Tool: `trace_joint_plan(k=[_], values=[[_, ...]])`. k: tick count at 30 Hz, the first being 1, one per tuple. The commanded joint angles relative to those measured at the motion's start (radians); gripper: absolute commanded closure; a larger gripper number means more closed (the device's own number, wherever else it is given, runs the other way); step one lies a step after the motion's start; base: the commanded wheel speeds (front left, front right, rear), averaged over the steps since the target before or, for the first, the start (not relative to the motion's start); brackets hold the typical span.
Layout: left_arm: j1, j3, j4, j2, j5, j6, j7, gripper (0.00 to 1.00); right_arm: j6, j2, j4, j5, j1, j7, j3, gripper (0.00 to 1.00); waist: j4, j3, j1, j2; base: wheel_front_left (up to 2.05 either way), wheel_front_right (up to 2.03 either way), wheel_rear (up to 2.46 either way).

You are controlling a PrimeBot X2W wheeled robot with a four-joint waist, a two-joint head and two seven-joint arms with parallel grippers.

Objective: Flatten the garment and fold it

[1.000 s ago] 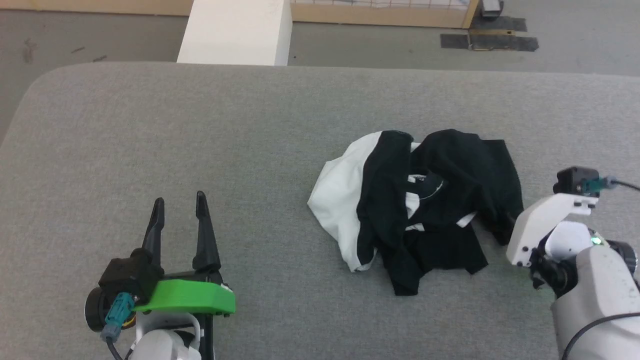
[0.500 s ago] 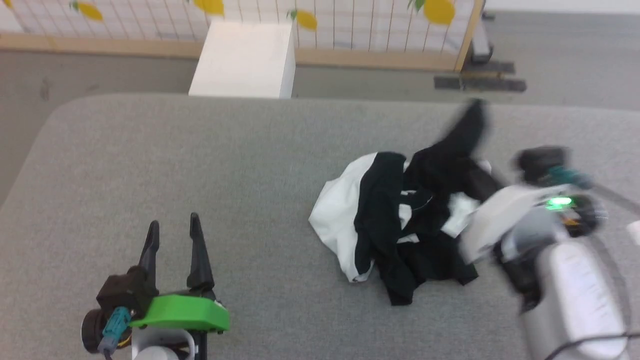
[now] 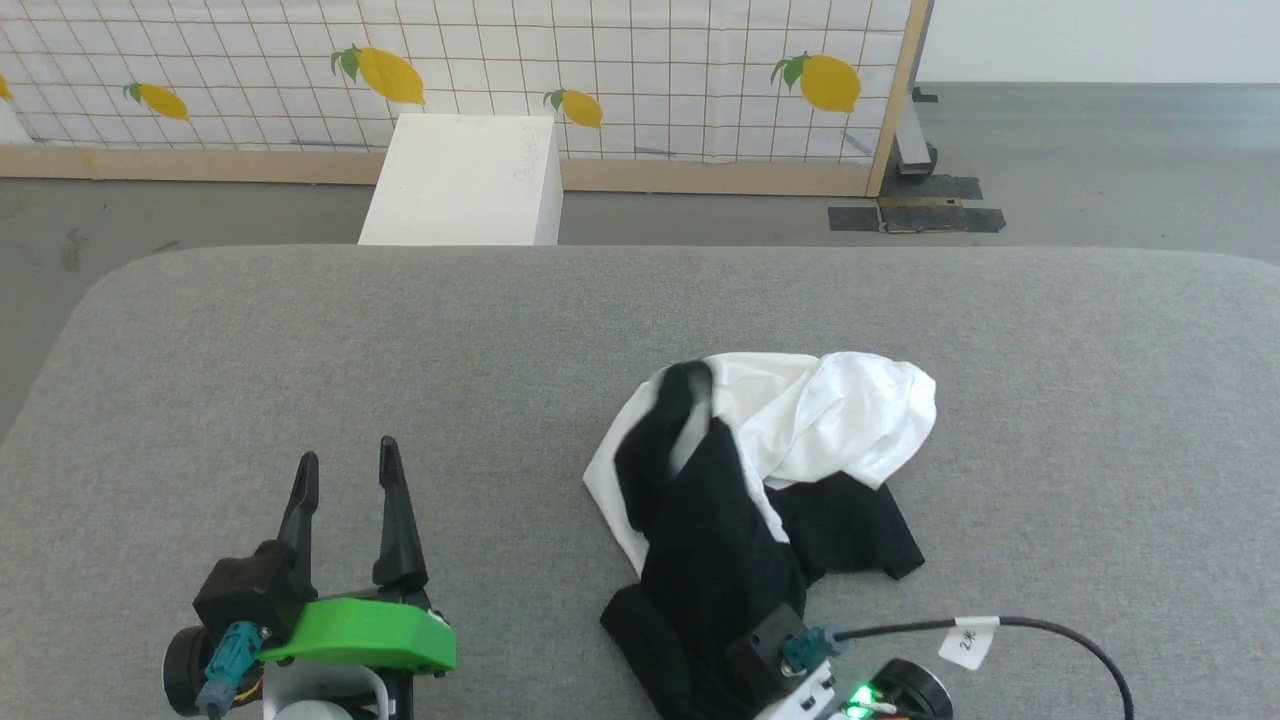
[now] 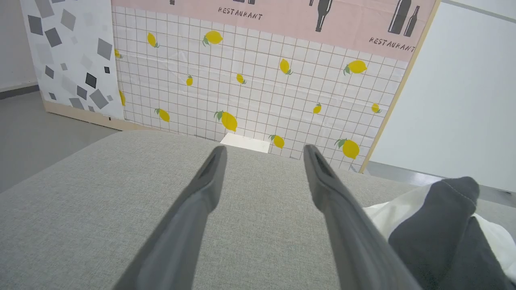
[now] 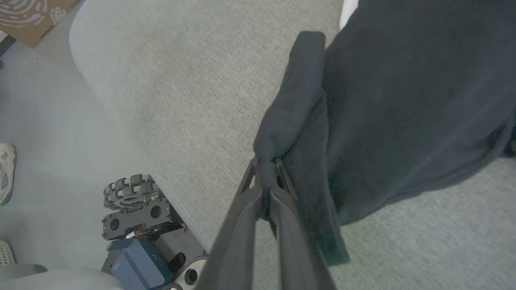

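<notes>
Ahead of the wide-open left pincer (image 4: pixel 265 148), past the far edge of the desk (image 3: pixel 300 330), stands a panel (image 4: pixel 258 80) of white tiles printed with lemons. It is topped by a pink band (image 4: pixel 282 24) reading "RESTAURANT" 2 times beside bottle outlines. Grey floor (image 3: pixel 1100 150) surrounds the grey fabric desk, with a white box (image 3: pixel 460 180) at its far side. The garment (image 3: pixel 830 420) lies crumpled on the desk, right of that pincer and apart from it, black part uppermost. The right pincer (image 5: pixel 266 169) is clamped on a black fold of it. A tag (image 3: pixel 968 640) on its cable (image 3: pixel 900 630) is too small to read.
</notes>
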Motion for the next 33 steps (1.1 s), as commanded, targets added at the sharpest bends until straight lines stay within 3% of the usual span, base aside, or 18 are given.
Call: trace_joint_plan(k=[1,2,6,13,18,22,26,33], values=[[0.012,-0.001,0.004,-0.003,0.003,-0.006,-0.005,0.0,-0.001,-0.007,0.005,0.012,0.006,-0.009,0.0,0.78,0.0,0.001,0.0,0.0,0.0,0.0,0.0],[0.012,-0.002,0.004,-0.003,0.002,-0.005,-0.005,0.0,-0.001,-0.007,0.005,0.015,0.009,-0.033,-0.008,0.0,0.0,0.001,0.0,0.0,0.0,0.0,0.0],[0.016,-0.008,0.01,-0.003,0.001,-0.006,-0.005,0.0,-0.001,0.015,-0.033,0.01,0.011,-0.174,-0.102,0.0,-0.003,-0.003,0.0,0.0,0.0,0.0,0.0],[0.015,-0.032,0.033,-0.003,0.008,-0.023,-0.005,0.0,-0.001,0.055,-0.14,-0.052,0.006,-0.43,-0.359,0.0,-0.031,-0.008,0.0,0.0,0.0,0.0,0.0],[0.016,-0.126,0.121,0.001,0.02,-0.113,0.008,0.0,-0.001,0.065,-0.132,-0.123,0.027,-0.474,-0.524,0.0,-0.051,-0.012,0.0,0.0,0.0,0.0,0.0],[0.01,-0.235,0.2,0.018,0.0,-0.176,0.15,0.0,-0.001,0.068,-0.118,-0.127,0.043,-0.47,-0.594,0.0,-0.068,-0.006,0.0,0.0,0.0,0.0,0.0],[-0.006,-0.292,0.226,0.031,-0.022,-0.189,0.266,0.0,-0.001,0.068,-0.107,-0.097,0.046,-0.474,-0.608,0.0,-0.081,0.005,0.0,0.0,0.0,0.0,0.0],[-0.062,-0.309,0.305,0.021,-0.033,-0.121,0.49,0.0,-0.001,0.068,-0.088,-0.077,0.034,-0.482,-0.583,0.0,-0.109,0.03,0.0,0.0,0.0,0.0,0.0]])
